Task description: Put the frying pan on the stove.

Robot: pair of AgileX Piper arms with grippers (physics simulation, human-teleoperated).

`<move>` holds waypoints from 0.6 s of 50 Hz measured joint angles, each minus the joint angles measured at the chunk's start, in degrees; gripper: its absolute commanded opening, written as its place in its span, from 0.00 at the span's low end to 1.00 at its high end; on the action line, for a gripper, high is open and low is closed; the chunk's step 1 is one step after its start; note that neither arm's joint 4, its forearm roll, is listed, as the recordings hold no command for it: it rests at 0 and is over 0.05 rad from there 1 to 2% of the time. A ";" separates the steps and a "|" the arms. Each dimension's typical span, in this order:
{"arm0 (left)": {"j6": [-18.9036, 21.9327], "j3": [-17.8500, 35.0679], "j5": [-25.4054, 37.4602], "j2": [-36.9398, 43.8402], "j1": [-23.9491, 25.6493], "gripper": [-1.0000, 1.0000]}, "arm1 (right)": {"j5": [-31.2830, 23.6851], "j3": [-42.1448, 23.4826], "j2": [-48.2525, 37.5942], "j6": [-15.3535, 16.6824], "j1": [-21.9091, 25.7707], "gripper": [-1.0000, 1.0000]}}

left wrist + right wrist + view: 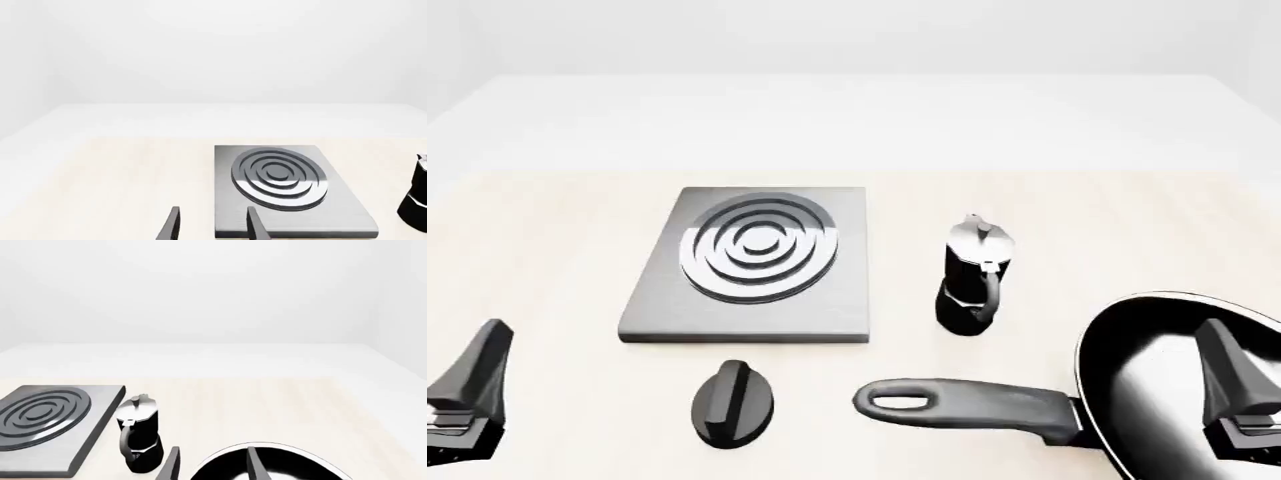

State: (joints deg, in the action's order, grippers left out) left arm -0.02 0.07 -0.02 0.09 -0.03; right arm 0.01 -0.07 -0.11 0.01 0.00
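The frying pan [1154, 385] lies on the table at the front right, glossy black, its long grey handle [974, 403] pointing left toward the middle. The stove [754, 265], a flat grey plate with silver rings, sits left of centre with nothing on it. My right gripper [213, 467] hovers open over the near side of the pan [293, 465], holding nothing; one of its fingers [1228, 365] shows above the pan's right part. At the front left my left gripper [215, 225] is open and empty, facing the stove [280, 175] from its near edge.
A black-and-silver moka pot [972, 280] stands upright between the stove and the pan, just beyond the handle. A small black oval knob [733, 400] lies in front of the stove, left of the handle's looped end. The pale tabletop ends at a white surround.
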 measured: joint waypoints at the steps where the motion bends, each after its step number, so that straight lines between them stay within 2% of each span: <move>1: 0.00 0.01 0.00 0.01 0.01 1.00 | 0.00 -0.01 -0.02 0.00 0.00 1.00; 12: 0.71 0.40 -0.16 0.27 1.75 1.00 | 0.02 -0.08 -0.13 0.01 0.00 1.00; 17: 1.07 1.30 -2.08 4.39 4.39 1.00 | 0.03 -0.09 -0.17 0.01 0.00 1.00; 30: 3.46 11.11 -0.44 17.35 12.83 1.00 | -0.02 -0.16 -0.19 0.01 -0.01 1.00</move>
State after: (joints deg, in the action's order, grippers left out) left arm 3.44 11.18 -0.46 17.44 12.79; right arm 0.00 -0.22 -0.29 0.02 -0.01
